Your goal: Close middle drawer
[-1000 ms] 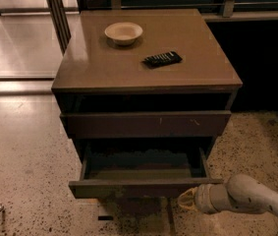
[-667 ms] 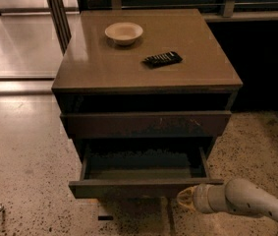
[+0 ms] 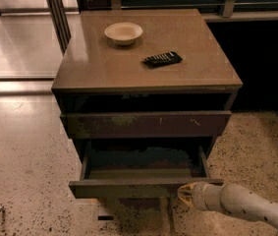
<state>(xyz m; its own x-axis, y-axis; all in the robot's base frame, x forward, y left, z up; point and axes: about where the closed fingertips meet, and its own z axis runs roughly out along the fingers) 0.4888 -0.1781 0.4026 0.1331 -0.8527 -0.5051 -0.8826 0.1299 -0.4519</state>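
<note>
1. Gripper point(image 3: 186, 193) has crept a little left and up since a second ago, closer in under the drawer front. Everything else looks the same as before.
2. It's now at the bottom of the frame, right of centre, with its tip up against the lower right end of the middle drawer's point(image 3: 146, 187) front. Looks like touching, but I wouldn't swear to it.
3. Honestly can't tell if the gripper is clenched or released from here, it's just a pale yellowish nub on the end of the white arm point(image 3: 254, 208) coming in from the lower right corner.
4. Middle drawer is pulled well out of the cabinet point(image 3: 202, 38), lower centre of the frame, dark inside.
5. Top drawer point(image 3: 146, 124) above it sticks out just a bit, with small pale scratches on its front.
6. On the cabinet top: a bowl point(image 3: 123, 33) toward the upper left and a black remote point(image 3: 162, 59) just right of it, apart from each other.
7. Speckled floor point(image 3: 25, 181) all around.
</note>
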